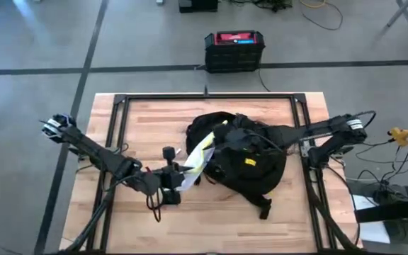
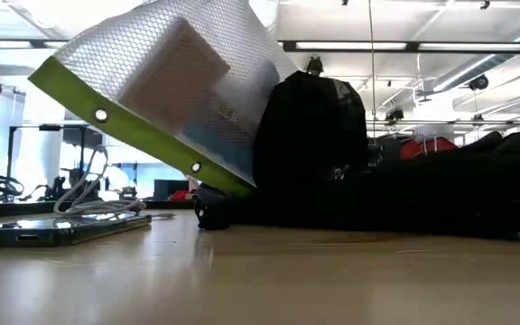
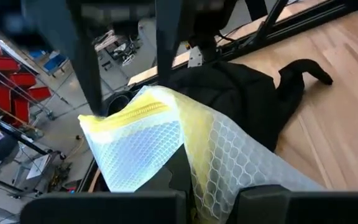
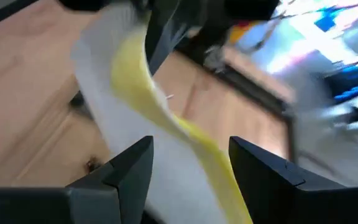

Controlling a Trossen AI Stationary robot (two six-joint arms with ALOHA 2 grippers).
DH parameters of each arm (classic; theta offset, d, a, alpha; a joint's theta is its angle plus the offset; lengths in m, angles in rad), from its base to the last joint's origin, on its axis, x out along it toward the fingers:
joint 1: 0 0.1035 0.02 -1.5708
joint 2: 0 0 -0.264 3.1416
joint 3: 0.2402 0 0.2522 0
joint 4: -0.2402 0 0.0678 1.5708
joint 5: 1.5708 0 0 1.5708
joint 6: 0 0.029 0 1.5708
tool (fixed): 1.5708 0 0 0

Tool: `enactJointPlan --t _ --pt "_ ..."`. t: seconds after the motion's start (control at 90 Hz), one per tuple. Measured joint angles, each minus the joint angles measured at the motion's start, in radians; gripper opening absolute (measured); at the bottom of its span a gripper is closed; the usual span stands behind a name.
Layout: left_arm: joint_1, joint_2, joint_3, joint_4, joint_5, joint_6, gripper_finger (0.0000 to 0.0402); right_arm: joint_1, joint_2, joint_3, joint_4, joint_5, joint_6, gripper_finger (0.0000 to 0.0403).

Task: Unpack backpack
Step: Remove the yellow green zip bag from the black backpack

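- One backpack (image 1: 250, 166), black and soft, lies in a rounded heap on the wooden table (image 1: 147, 124), right of centre in the high view; its straps trail toward the table's near edge.
- One mesh pouch (image 1: 197, 161), clear with a yellow-green zip edge, juts from the backpack's left side, tilted, with a pale flat item inside it.
- The left gripper (image 1: 179, 177) sits at the pouch's lower end, fingers clamped on the mesh; the grip point itself is partly hidden by the pouch.
- The right gripper (image 4: 188, 165) is over the backpack's top, fingers spread apart with the pouch's yellow edge between them; its view is blurred and contact cannot be judged.
- One black box with a red top (image 1: 234, 49) stands on the floor beyond the table.
- In the low view, the backpack (image 2: 332, 153) blocks most of the table's right half.
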Motion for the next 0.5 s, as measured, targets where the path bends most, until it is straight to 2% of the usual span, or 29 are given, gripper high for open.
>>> enactJointPlan --t 0.067,0.2,0.311,0.411,0.5 --pt "-0.003 0.000 0.000 -0.018 0.000 0.006 0.0019 -0.025 0.044 0.050 -0.055 -0.042 -0.004 0.0199" --pt "-0.011 0.000 0.000 -0.052 0.000 0.004 0.0020 -0.041 0.113 0.136 -0.125 -0.060 -0.048 0.0199" --pt "-0.014 -0.003 0.000 -0.075 0.004 -0.006 0.0020 -0.045 0.161 0.189 -0.178 -0.143 -0.051 0.0191" --pt "-0.015 -0.006 0.000 -0.081 -0.007 -0.010 0.0020 -0.046 0.204 0.224 -0.242 -0.179 -0.025 0.0152" --pt "-0.017 -0.015 0.000 -0.109 -0.030 -0.029 0.0020 -0.046 0.230 0.250 -0.298 -0.179 0.000 0.0085"
